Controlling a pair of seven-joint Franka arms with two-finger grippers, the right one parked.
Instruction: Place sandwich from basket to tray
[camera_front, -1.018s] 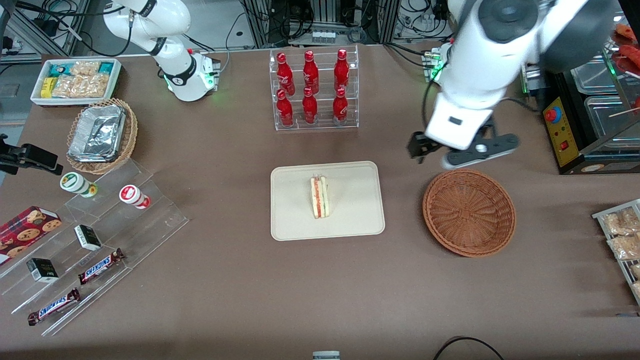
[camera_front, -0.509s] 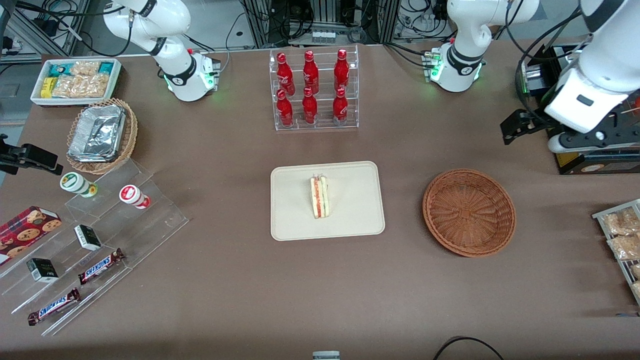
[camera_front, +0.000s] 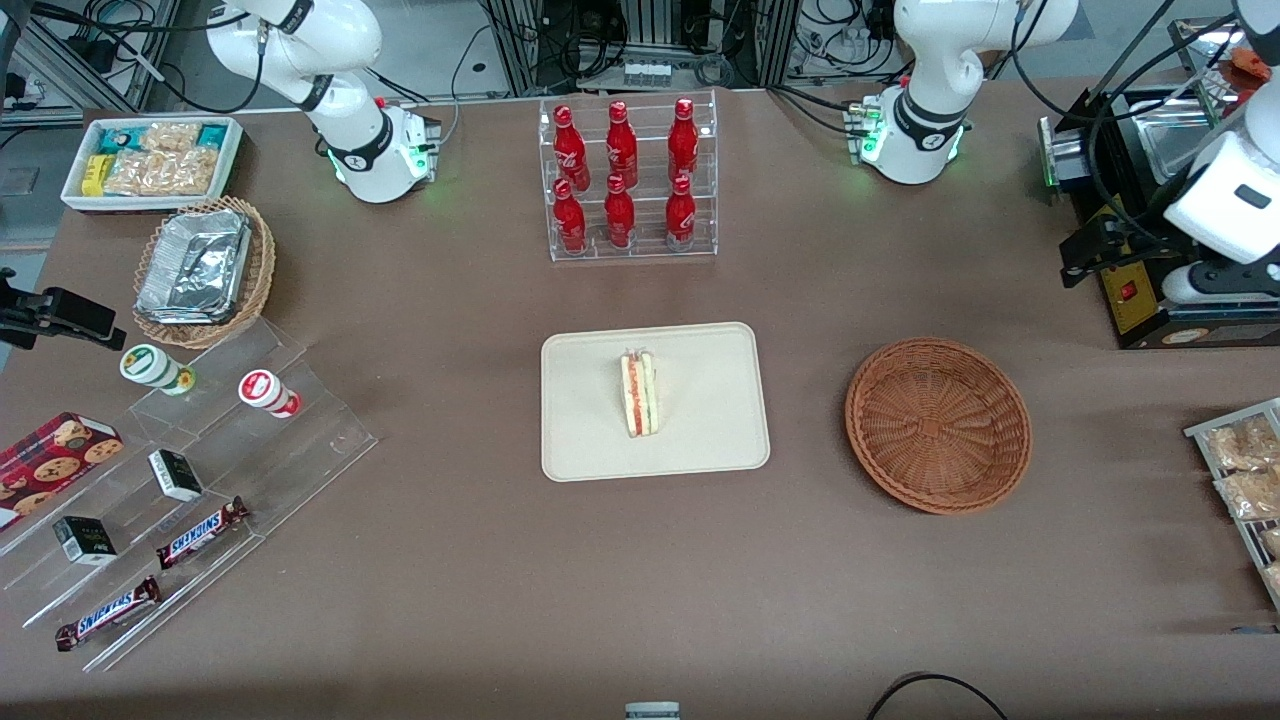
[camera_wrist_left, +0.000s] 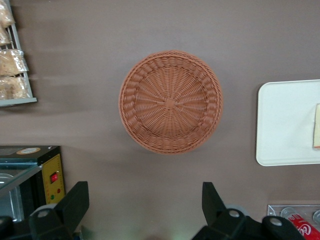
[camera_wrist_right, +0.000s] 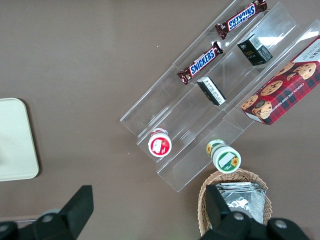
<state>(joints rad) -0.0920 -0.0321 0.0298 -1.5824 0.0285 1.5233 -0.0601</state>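
Note:
The sandwich (camera_front: 639, 393) lies on the cream tray (camera_front: 700, 440) in the middle of the table, its red and green filling edge showing. The reddish-brown wicker basket (camera_front: 938, 425) beside the tray, toward the working arm's end, holds nothing. My left gripper (camera_front: 1205, 285) hangs high near the table's working-arm end, above the black machine, well apart from the basket. In the left wrist view the gripper (camera_wrist_left: 145, 192) is open and empty, with the basket (camera_wrist_left: 171, 102), the tray (camera_wrist_left: 285, 125) and a sliver of the sandwich (camera_wrist_left: 317, 127) below it.
A clear rack of red bottles (camera_front: 625, 180) stands farther from the front camera than the tray. A black machine with a red button (camera_front: 1130, 270) and a rack of snack packets (camera_front: 1240, 470) sit at the working arm's end. Acrylic steps with snacks (camera_front: 200, 480) lie toward the parked arm's end.
My left arm has swung away from above the basket's rim toward the working arm's end of the table. The sandwich, tray and basket have not moved.

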